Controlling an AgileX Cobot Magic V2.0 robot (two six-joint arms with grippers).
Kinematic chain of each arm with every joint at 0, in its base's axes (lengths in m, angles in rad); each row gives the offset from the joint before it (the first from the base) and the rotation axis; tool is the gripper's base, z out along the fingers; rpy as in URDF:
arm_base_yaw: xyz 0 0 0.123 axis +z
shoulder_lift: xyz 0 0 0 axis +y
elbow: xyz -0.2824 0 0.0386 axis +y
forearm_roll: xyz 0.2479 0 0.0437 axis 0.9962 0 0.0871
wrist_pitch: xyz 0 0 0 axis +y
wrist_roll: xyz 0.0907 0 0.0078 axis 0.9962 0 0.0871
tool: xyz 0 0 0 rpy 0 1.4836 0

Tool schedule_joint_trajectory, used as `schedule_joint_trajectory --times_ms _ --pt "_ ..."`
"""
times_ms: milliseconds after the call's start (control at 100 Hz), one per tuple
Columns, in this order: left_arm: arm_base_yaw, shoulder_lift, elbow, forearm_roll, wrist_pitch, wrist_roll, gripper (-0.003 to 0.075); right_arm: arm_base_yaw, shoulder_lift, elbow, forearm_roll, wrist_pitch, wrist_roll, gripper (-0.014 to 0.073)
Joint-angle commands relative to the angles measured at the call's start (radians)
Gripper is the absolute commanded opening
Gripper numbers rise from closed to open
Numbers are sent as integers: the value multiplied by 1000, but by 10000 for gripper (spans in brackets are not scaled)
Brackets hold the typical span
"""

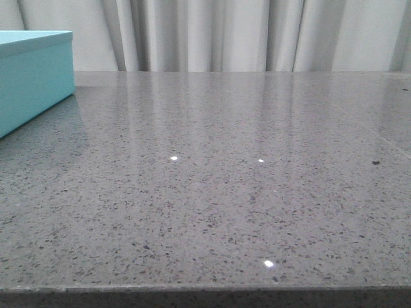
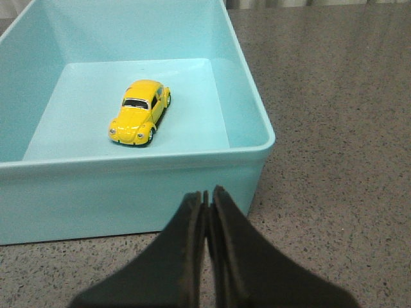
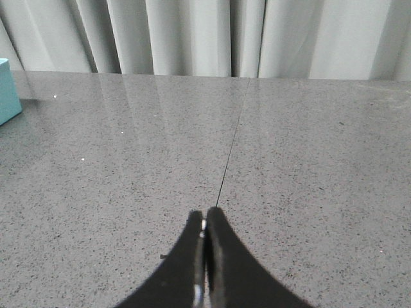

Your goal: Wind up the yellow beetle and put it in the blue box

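The yellow beetle [image 2: 140,112] stands on its wheels on the floor of the open blue box [image 2: 247,90], seen in the left wrist view. My left gripper [image 2: 208,194] is shut and empty, outside the box by its near wall. The blue box also shows at the far left of the front view [image 1: 32,77], and a corner of it shows in the right wrist view [image 3: 8,93]. My right gripper [image 3: 205,214] is shut and empty over bare table, far from the box. Neither gripper shows in the front view.
The grey speckled table [image 1: 225,192] spreads wide, with its front edge low in the front view. A thin seam [image 3: 230,154] runs across the tabletop. White curtains [image 1: 244,32] hang behind the table.
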Motion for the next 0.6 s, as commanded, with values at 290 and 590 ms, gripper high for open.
schedule_joint_trajectory --times_ms 290,590 --pt "-2 3 -8 -29 -96 -2 -19 -1 9 -22 -28 -82 -6 -67" --pt "-74 -144 246 110 -569 -65 -18 -1 9 -22 -28 -82 -6 -67"
